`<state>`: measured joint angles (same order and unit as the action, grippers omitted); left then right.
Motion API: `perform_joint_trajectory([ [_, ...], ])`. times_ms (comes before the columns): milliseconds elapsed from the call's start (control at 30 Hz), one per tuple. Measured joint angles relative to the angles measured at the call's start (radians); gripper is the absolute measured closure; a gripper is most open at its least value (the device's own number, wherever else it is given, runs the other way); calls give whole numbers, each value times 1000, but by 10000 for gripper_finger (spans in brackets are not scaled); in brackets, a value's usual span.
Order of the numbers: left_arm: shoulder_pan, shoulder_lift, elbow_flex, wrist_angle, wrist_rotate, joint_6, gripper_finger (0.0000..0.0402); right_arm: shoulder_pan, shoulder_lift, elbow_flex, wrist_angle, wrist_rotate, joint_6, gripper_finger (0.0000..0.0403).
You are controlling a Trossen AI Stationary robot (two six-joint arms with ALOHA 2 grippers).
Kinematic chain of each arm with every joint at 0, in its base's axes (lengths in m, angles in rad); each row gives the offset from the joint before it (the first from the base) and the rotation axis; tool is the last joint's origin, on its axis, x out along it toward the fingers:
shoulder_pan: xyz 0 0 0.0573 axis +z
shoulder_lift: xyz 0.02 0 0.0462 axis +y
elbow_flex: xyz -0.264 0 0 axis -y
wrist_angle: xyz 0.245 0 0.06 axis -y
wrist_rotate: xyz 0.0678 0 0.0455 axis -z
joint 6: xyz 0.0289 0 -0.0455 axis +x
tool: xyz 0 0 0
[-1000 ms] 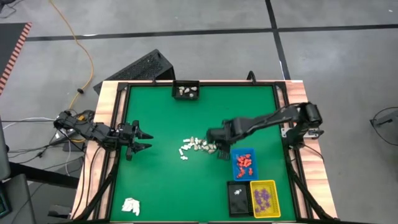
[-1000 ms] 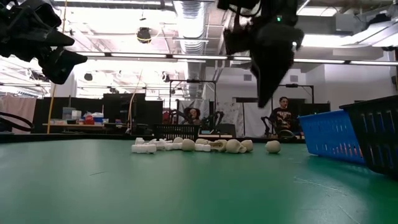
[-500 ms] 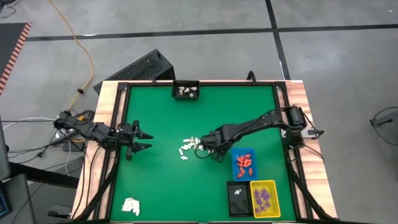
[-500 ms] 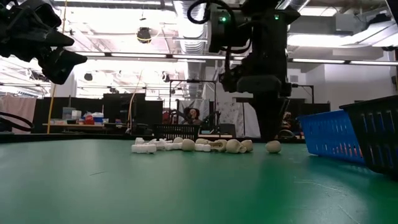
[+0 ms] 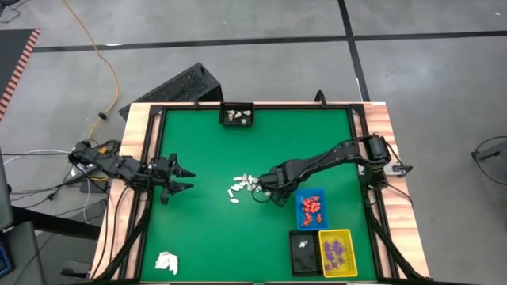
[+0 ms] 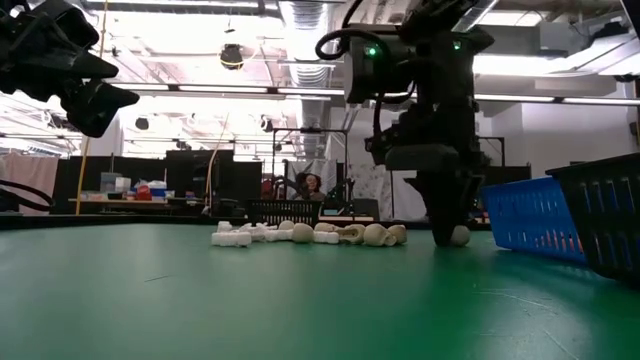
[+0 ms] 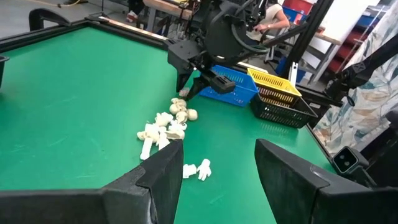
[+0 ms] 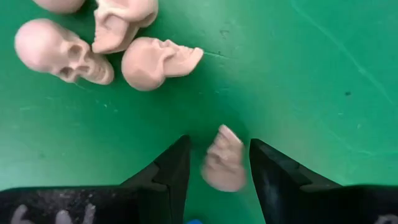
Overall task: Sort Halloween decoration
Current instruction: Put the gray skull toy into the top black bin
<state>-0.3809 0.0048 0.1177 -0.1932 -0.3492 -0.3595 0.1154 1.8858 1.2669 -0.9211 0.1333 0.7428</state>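
The Halloween decoration here is a small pile of white and cream pieces point(image 5: 242, 187) lying mid-table; some of them are cream skulls point(image 8: 158, 62). My right gripper point(image 5: 265, 194) points down at the pile's right end, open, with its tips at the table point(image 6: 447, 238). One lone cream skull point(image 8: 224, 160) lies between its fingers. Red pieces fill the blue tray point(image 5: 310, 207), and purple ones lie in the yellow tray point(image 5: 336, 252). My left gripper point(image 5: 184, 178) waits open above the table's left side. My right gripper's fingers point(image 8: 177, 163) come from above and stand on either side of the lone skull point(image 8: 219, 144), which lies on the mat. I cannot tell whether either finger touches it.
A black tray point(image 5: 237, 115) with white pieces stands at the far edge, and another black tray point(image 5: 302, 252) sits beside the yellow one. A white wad point(image 5: 166, 261) lies near the front left corner. A raised rim point(image 5: 150, 158) borders the green mat.
My right gripper has come down from above the pile until its tips reach the table around the lone skull, rolling about its own axis on the way. Its fingers have stayed apart.
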Motion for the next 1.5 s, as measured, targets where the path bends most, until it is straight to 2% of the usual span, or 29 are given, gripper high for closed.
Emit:
perform_joint_trajectory([
  [233,0,0,0,0,-4,0,213,2,-5,-26,55,0,44,249],
  [533,0,0,0,0,-16,0,213,1,-4,-27,69,-2,35,346],
  [700,0,0,0,0,-18,0,213,0,-4,-27,75,1,13,373],
  [1000,0,0,0,0,-18,0,213,-23,1,18,88,62,-38,379],
  [1300,0,0,0,0,-22,8,213,-103,2,110,101,131,-142,380],
  [1400,0,0,0,0,-26,17,213,-141,0,133,173,159,-189,382],
  [1500,0,0,0,0,-29,19,213,-180,0,135,336,159,-267,389],
])
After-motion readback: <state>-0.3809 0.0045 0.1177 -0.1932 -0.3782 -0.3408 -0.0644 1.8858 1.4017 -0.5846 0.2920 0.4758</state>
